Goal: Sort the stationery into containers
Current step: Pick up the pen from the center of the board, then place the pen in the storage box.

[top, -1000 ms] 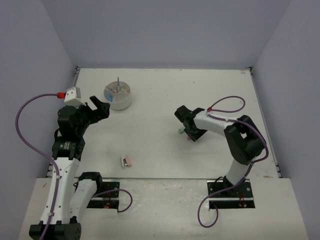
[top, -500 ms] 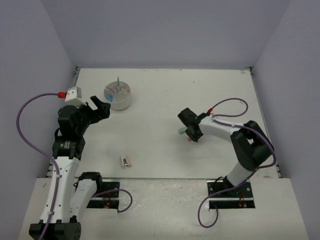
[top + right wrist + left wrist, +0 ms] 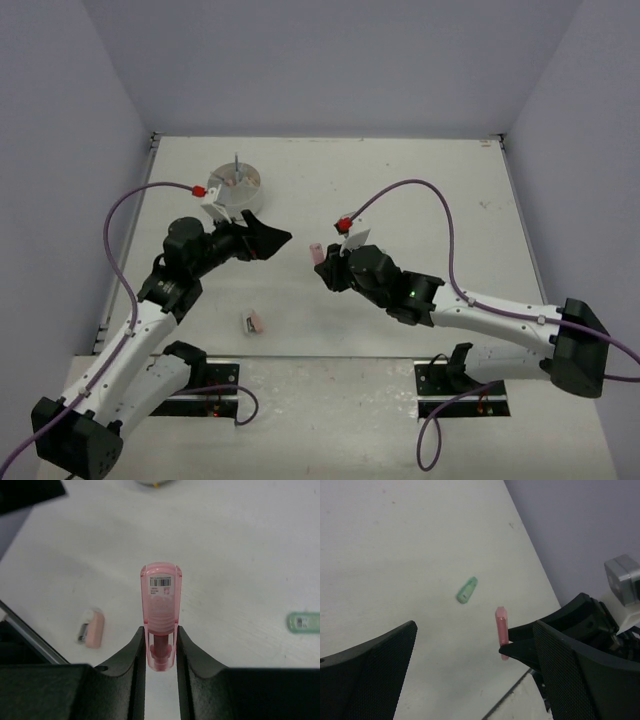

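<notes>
- A small pink eraser (image 3: 253, 322) is seen flat on the tabletop (image 3: 420, 180), well nearer than the white dish (image 3: 254, 200).
- A pink capsule (image 3: 160, 610) is clamped at its lower end by the right gripper (image 3: 325, 268), nearer than the dish and to its right.
- A green capsule (image 3: 467, 590) lies on the tabletop, farther to the dish's right.
- The left gripper (image 3: 268, 238) is spread wide and empty, just near-right of the dish.
- A thin pen (image 3: 237, 165) is stood in the dish.

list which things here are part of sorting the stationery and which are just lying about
Part of the job:
- pink capsule, clamped in the right gripper
- green capsule, loose on the table
- small eraser, near the front edge
- white divided dish, a pen standing in it
- left gripper, open

Just there:
- purple cables
- black base plates
</notes>
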{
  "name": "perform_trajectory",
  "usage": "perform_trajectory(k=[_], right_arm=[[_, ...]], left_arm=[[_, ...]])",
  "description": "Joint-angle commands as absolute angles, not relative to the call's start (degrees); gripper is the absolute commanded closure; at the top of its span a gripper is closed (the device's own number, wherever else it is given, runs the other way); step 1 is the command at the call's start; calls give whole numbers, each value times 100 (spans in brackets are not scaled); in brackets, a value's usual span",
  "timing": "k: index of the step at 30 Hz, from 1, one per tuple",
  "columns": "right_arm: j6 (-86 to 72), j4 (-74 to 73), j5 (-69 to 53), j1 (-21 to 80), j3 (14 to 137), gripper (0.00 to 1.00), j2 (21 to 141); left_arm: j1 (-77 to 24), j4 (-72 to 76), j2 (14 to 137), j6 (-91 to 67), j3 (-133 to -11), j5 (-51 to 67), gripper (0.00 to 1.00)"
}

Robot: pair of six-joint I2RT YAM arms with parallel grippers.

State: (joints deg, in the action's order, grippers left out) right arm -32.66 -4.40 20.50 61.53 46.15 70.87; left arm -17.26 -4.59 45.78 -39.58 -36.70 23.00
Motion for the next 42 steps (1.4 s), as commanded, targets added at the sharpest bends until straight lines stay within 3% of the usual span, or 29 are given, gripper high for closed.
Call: perform_trajectory(k=[1, 6, 10, 13, 16, 18, 22, 27, 28, 29, 31, 33, 36, 42], right_arm=[[-1859, 973, 1554, 6333, 4350, 100, 6584], [-1749, 1209, 1752, 6392, 4238, 100, 6175], [-1678, 1218, 1668, 6398, 4223, 100, 5862], [-1657, 1200, 1570, 6394, 4206, 100, 5727], [-1661, 1282, 1425, 6407, 4129, 100, 5654], [-1670, 1318, 1378, 6401, 4105, 100, 5667], [-1652, 1268, 1313, 6416, 4179, 100, 5815], [-1657, 1288, 1371, 6416, 4192, 100, 5919], [-1663, 1277, 1406, 6416, 4192, 96, 5935], [-1668, 1256, 1438, 6416, 4192, 80, 5946], [-1769, 1164, 1608, 6416, 4190, 8, 5974], [-1881, 1037, 1968, 6416, 4135, 1, 5935], [-2047, 932, 2617, 6407, 3956, 1, 5801], [-2636, 660, 3855, 6148, 3534, 1, 5157]], left_arm=[[-2590, 441, 4655, -4518, -3565, 1828, 0], [-3096, 1359, 4929, -5062, -3255, 2070, 2], [-3516, 1631, 5248, -5143, -3262, 1886, 16], [-3608, 1709, 5378, -5181, -3252, 1807, 20], [-3653, 1980, 5477, -5234, -3234, 1802, 43], [-3687, 2041, 5557, -5271, -3247, 1804, 52], [-3721, 2062, 5684, -5232, -3411, 1837, 59], [-3727, 1886, 5691, -5032, -3616, 1745, 97], [-3727, 1755, 5692, -4921, -3695, 1659, 100], [-3727, 1642, 5682, -4788, -3775, 1488, 100], [-3675, 887, 5643, -4340, -4142, 910, 100], [-3521, -166, 5671, -4028, -4595, -669, 100], [-2986, -1013, 5853, -3942, -5009, -2578, 100], [-1290, -1130, 6840, -3981, -5831, -2862, 100]])
